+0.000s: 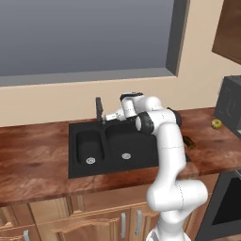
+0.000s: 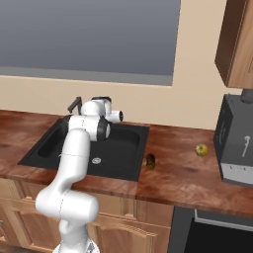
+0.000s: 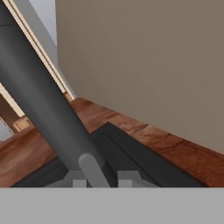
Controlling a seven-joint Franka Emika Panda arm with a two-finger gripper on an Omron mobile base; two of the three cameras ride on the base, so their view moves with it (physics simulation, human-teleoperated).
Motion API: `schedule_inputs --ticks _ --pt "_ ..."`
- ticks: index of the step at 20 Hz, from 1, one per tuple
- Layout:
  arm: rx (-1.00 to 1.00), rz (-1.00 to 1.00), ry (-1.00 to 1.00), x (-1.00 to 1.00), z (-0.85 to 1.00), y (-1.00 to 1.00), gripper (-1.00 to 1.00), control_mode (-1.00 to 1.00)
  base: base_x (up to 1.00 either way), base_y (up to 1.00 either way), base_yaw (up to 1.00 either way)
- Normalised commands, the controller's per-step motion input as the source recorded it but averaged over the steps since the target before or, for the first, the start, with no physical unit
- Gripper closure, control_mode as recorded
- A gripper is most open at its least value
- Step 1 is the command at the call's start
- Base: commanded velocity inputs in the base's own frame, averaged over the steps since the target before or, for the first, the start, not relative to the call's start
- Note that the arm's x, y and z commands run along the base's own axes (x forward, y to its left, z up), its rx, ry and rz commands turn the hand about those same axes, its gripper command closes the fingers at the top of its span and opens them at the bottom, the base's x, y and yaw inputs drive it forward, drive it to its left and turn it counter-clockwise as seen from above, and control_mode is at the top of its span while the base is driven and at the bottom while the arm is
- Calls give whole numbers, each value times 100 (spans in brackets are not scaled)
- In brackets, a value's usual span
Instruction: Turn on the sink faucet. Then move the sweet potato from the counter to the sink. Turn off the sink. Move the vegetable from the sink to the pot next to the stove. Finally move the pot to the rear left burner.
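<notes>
The dark grey faucet [image 1: 99, 109] stands behind the black double sink [image 1: 89, 162]. My gripper [image 1: 105, 118] is open, right against the faucet's base. In the hand view the faucet's thick spout [image 3: 41, 100] runs slantwise up to the left, and a short grey lever [image 3: 90, 166] sits just ahead of my gripper [image 3: 103, 181]. No water is running. The brown sweet potato [image 2: 151, 160] lies on the counter just right of the sink [image 2: 123, 168], partly hidden by my arm in the left base view [image 1: 190, 141]. The pot is out of view.
A small yellow-green fruit [image 2: 200, 149] lies on the wooden counter [image 2: 178, 183] further right, near a dark appliance [image 2: 237, 148]. The stove front [image 1: 228, 202] shows at the lower right. A window and wall rise behind the sink, and a wall cabinet [image 2: 236, 44] hangs at the upper right.
</notes>
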Motion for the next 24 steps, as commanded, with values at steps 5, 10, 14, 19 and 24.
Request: schedule_inputs --ticks 5,10,14,19,24 --pt "0 0 3 15 -17 -60 100 -100 0 0 0" --pt "0 0 2 12 -23 -60 100 -100 0 0 0" --pt "0 0 1 9 -27 -61 100 -100 0 0 0" --pt "0 0 2 8 -32 -62 100 -100 0 0 0" --pt "0 0 3 8 -31 -60 100 -100 0 0 0"
